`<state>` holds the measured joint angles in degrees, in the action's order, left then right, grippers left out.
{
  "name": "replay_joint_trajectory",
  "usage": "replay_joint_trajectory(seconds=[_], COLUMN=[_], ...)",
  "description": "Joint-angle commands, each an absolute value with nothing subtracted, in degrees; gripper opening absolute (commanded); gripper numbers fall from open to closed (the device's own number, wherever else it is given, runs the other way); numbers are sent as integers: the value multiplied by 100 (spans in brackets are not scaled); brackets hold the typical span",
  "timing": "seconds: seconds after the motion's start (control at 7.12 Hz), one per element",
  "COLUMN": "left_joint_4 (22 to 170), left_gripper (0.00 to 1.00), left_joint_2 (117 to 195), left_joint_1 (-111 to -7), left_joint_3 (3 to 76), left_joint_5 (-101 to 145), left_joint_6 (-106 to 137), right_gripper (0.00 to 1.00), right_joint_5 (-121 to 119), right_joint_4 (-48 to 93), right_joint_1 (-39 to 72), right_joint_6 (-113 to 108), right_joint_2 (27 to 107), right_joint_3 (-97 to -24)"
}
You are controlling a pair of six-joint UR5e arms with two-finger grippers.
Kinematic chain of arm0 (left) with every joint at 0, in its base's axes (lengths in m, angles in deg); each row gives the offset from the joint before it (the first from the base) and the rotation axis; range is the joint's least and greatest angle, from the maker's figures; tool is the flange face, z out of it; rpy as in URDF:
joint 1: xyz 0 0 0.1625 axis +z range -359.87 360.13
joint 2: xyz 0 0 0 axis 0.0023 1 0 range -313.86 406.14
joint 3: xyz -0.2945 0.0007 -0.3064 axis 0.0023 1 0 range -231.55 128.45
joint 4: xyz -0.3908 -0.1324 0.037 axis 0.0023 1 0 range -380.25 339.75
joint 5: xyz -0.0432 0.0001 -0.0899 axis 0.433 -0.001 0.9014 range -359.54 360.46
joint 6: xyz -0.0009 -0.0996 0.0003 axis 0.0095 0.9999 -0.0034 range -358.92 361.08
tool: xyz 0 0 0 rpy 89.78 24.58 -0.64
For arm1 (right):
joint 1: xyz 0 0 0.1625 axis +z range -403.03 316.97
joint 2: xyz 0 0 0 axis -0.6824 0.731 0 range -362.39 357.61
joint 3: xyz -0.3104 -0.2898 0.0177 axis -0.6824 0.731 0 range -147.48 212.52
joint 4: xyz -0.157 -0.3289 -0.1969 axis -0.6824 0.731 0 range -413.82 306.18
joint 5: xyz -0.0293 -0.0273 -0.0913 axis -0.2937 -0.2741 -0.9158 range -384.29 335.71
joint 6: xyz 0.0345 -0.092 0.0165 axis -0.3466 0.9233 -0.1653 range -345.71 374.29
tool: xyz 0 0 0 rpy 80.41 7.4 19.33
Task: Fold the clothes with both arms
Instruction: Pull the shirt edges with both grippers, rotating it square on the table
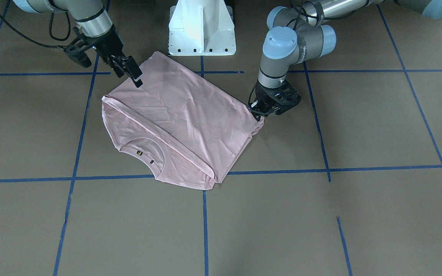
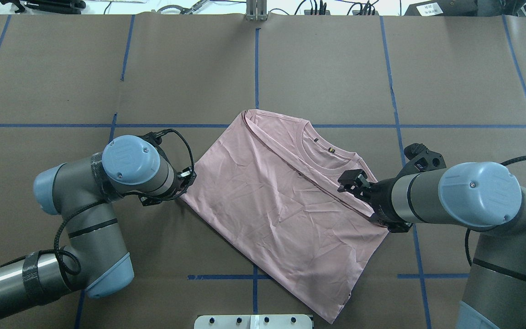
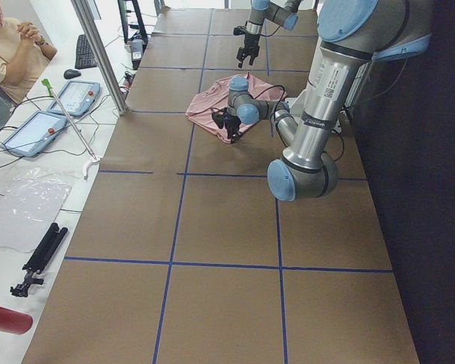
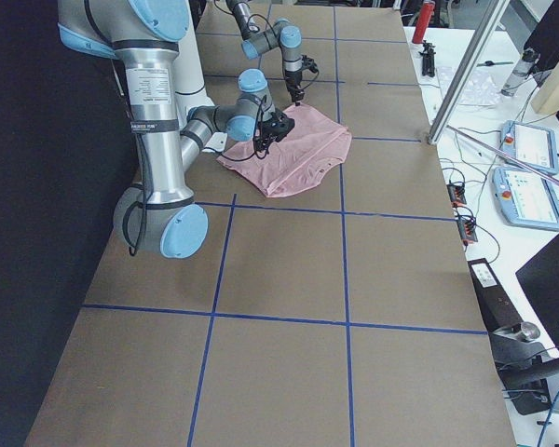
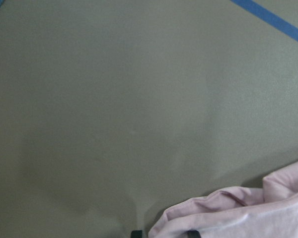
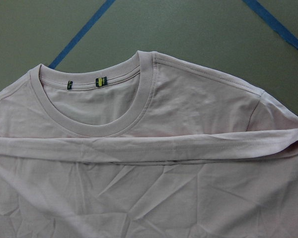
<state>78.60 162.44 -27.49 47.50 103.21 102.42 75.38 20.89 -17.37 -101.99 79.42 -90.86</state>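
My main worry is the left gripper [image 2: 186, 179]. It is down at the table, on the side edge of the pale pink short-sleeved T-shirt [image 2: 286, 201]. The wrist camera shows cloth bunched up around its fingertips, but I can't tell whether they are clamped on it or only bracketing it. If that arm rises with fabric caught, I'd expect it to drag the corner and spoil the fold.

The shirt lies mid-table, skewed to the blue tape lines [image 2: 256, 68]. Its lower half is laid up over the chest, and the hem [image 6: 139, 148] runs just below the ribbed round collar [image 6: 105, 132].

The right gripper [image 2: 352, 179] hovers above the opposite side, near the shoulder. Its jaws look apart and hold nothing. The cloth is layered under it, so a shallow pinch there could take only the top sheet. With the garment lying skew, a mirrored pull from both arms would probably give a crooked fold.

Around it is the brown paper-covered table [image 2: 336, 68], with nothing on the paper between the grippers and the cloth. One corner of the shirt lies close to the white pedestal base [image 1: 202, 27] — a sweep that way might snag it. A seated person [image 3: 11, 45] and handheld control tablets [image 3: 76, 95] are off to one side, well apart from the arms.
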Motion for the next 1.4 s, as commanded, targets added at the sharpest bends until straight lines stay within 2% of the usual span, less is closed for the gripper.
replay_joint_trajectory(seconds=[0.0, 0.14, 0.56, 0.98, 1.12, 1.26], left_joint_4=[7863, 7854, 7854, 8133, 8927, 9483], left_gripper=[35, 0, 0, 0, 0, 0], left_joint_2=[16225, 16242, 16259, 16286, 16460, 17062], left_joint_1=[-2711, -2711, -2842, -3482, -3737, -3966], left_joint_3=[4733, 4776, 4838, 4620, 4070, 3055], left_joint_5=[10320, 10311, 10311, 10155, 10005, 10004], left_joint_6=[10242, 10251, 10233, 9216, 9188, 9170], right_gripper=[100, 100, 100, 100, 100, 100], right_joint_5=[7538, 7546, 7547, 7564, 7564, 7547], right_joint_4=[2089, 2089, 2071, 2062, 2054, 2054], right_joint_1=[-1728, -1728, -1719, -1701, -1675, -1649], right_joint_6=[-10199, -10208, -10208, -10208, -10216, -10243], right_joint_2=[7935, 7935, 7935, 7926, 7717, 7359], right_joint_3=[-9088, -9097, -9062, -9097, -9097, -9053])
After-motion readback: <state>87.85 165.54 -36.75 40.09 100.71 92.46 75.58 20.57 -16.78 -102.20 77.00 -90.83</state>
